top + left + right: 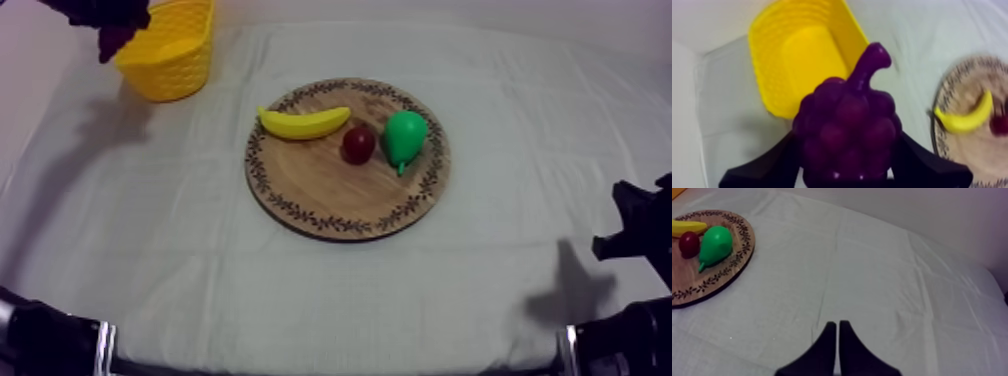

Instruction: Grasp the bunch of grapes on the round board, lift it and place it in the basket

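The cloth-covered bench carries the wooden board at its middle and the yellow basket at its far left. The left wrist view reveals the left end effector clamped on the bunch of grapes at the basket's rim, a mere dark shape from above. The right end effector, fingers together, hangs over bare cloth. The banana, pear and small red fruit lie on the board.
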